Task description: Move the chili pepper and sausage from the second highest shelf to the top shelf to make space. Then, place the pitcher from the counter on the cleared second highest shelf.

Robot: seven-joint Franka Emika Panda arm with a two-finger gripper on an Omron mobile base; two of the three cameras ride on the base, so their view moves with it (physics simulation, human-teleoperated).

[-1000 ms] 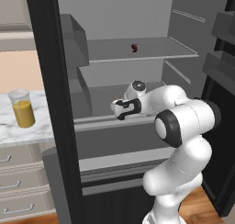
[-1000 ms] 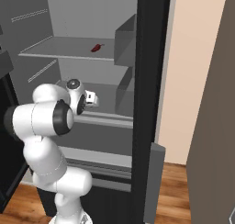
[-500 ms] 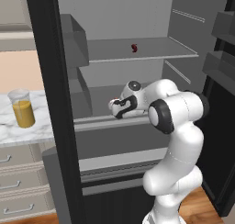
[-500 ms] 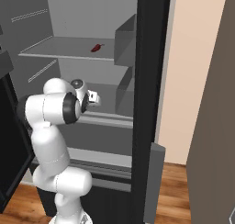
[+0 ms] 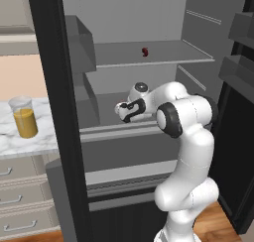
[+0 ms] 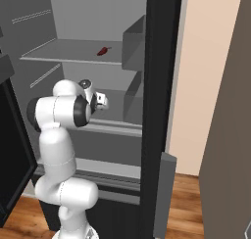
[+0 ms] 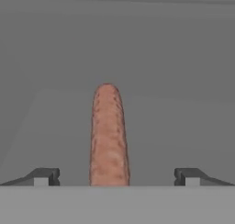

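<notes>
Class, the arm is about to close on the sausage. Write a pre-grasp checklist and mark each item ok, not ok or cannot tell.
1. gripper open: ok.
2. sausage between the fingertips, roughly centred: ok.
3. Fingertips clear of the sausage on both sides: ok.
4. chili pepper already on the top shelf: ok.
5. pitcher upright on the counter: ok.
6. Fingers low enough to close on the sausage: cannot tell.

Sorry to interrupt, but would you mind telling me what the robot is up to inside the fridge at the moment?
The arm is reaching into the open fridge at the second highest shelf. Its gripper is open, with the sausage lying between the fingertips, not yet grasped. The chili pepper already sits on the top shelf. The pitcher of orange liquid waits on the counter to the left.
</notes>
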